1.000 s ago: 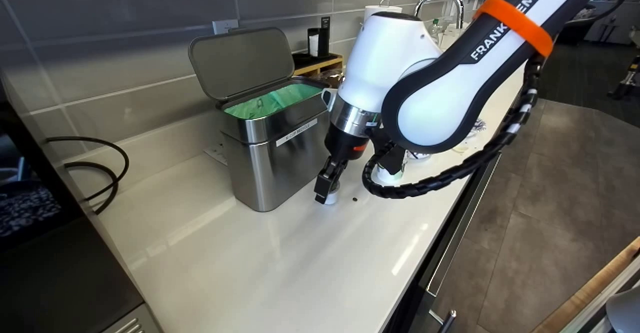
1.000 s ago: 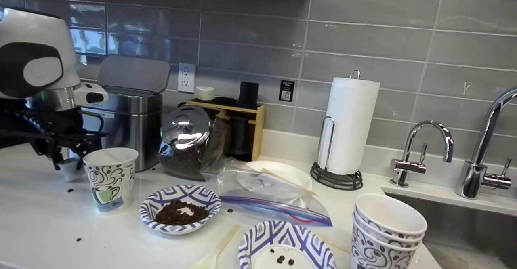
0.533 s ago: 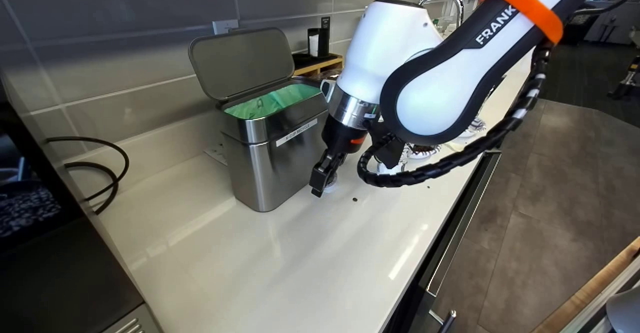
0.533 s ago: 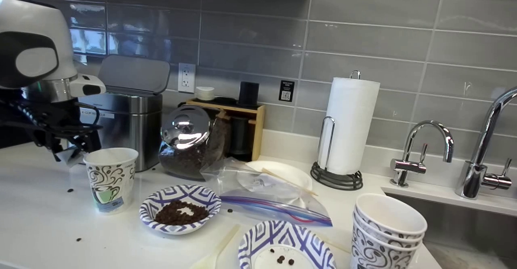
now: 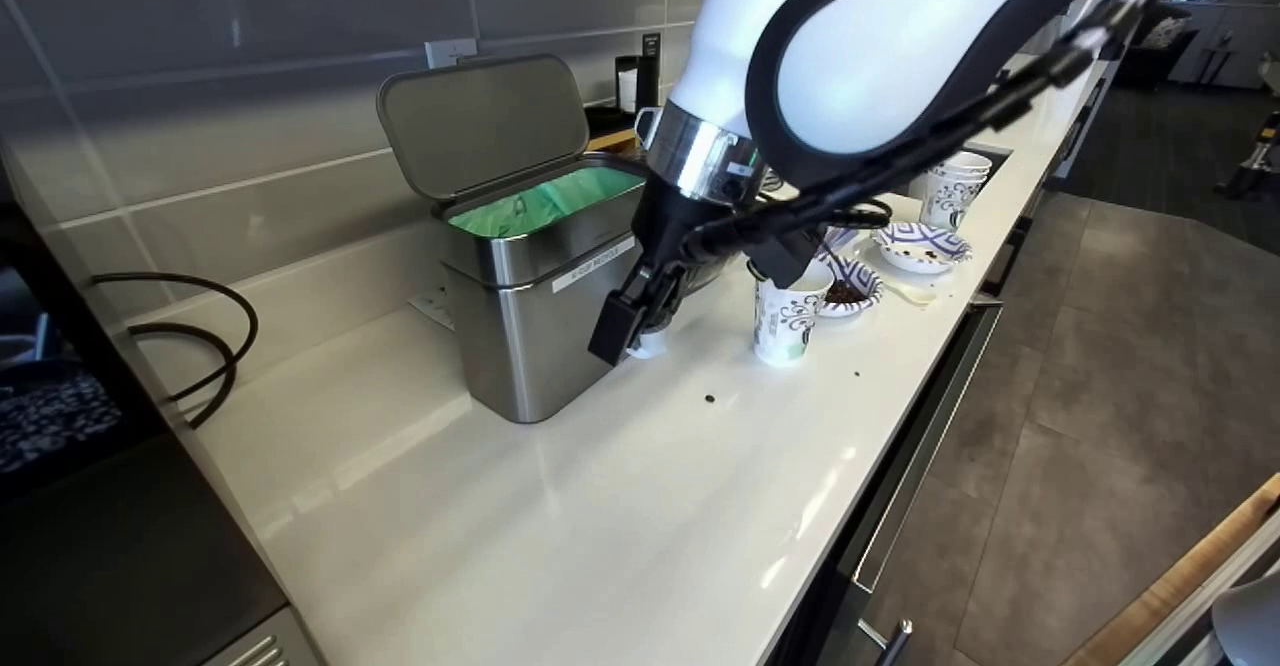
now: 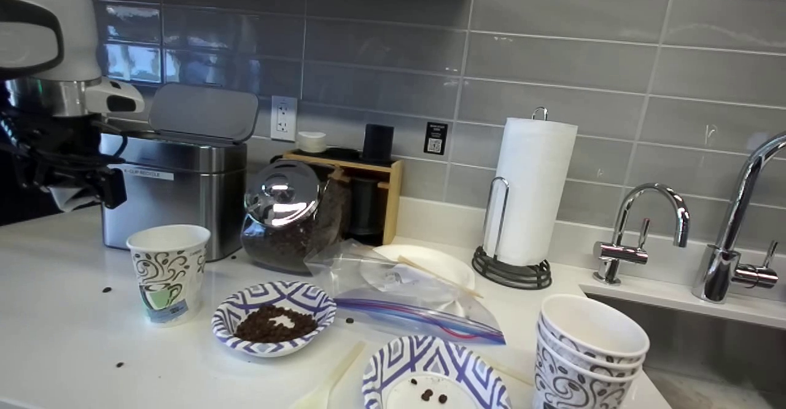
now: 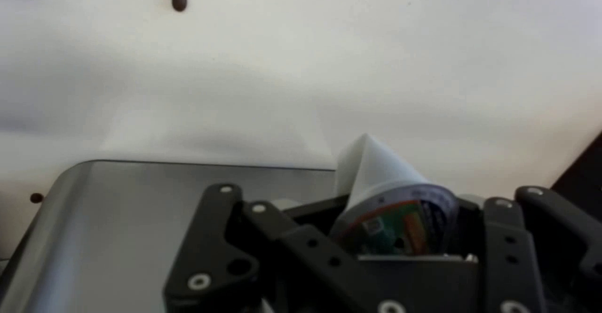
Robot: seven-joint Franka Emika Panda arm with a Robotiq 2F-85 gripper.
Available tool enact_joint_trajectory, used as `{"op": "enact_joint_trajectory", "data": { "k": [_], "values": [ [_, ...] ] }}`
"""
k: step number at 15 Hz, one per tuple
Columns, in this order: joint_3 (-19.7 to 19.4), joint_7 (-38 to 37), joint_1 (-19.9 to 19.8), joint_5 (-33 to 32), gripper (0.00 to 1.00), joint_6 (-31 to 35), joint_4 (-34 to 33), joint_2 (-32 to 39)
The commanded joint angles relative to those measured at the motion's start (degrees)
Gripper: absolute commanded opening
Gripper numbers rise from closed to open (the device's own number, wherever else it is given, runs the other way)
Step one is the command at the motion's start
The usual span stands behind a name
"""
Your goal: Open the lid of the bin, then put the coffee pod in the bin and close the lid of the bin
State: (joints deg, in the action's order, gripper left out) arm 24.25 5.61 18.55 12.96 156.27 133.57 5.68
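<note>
Coffee pod sits pinched in the narrowed gripper, held clear of the bench beside the labelled front of the bin and lower than the bin's rim. Its printed round top shows in the wrist view, and its white wall has a ridge running to a point; whether squeezing made that crease I cannot tell. It is probably very light, with a thin plastic wall that gives under pressure and a film top that could tear, so the side wall just under that top looks the best hold, firm but gentle. A smooth taper may let it slip or twist. The lid stands raised; it looks stiff, so a push on its free edge should later close it.
</note>
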Motion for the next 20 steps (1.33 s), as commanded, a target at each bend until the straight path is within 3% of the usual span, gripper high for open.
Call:
{"op": "enact_joint_trajectory", "data": {
  "k": [1, 9, 20],
  "values": [
    [-0.2, 3.2, -0.3, 5.2, 0.02, -5.4, 0.2, -5.4],
    [-3.9, 3.0, 1.1, 4.7, 0.0, -10.7, -1.1, -13.5],
    [-6.0, 0.9, -0.7, -8.6, 0.0, -2.4, -6.1, -11.1]
  ]
}}
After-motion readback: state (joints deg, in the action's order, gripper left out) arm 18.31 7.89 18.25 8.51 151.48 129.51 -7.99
